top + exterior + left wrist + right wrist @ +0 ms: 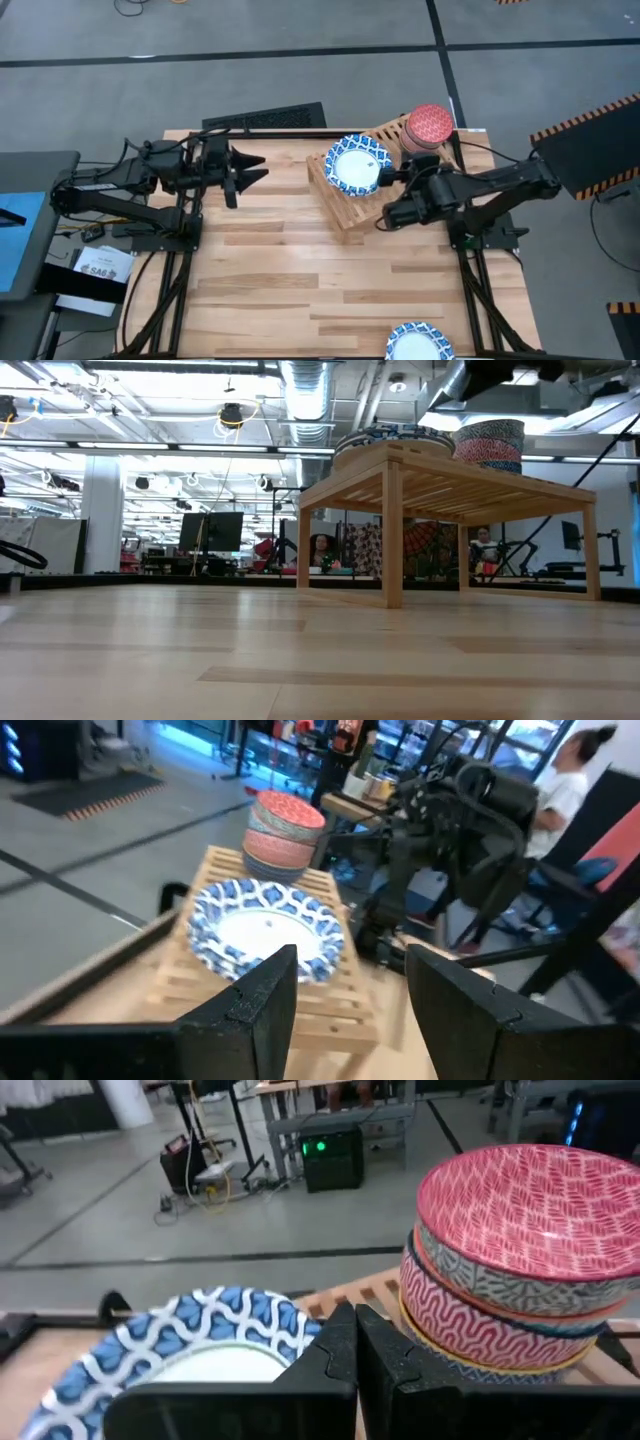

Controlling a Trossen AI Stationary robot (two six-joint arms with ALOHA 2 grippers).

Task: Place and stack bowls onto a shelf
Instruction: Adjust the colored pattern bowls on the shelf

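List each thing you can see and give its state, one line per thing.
Blue-and-white bowl: on the shelf.
Stack of small bowls: nested, red on top, on the shelf.
Shelf: upright on the table.
Second blue-and-white bowl: on the table's near edge.
Left claw: open, empty.
Right claw: shut, at the bowl's rim.

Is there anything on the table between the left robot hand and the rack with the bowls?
No. In the high view, only bare tabletop lies between the left gripper and the shelf.
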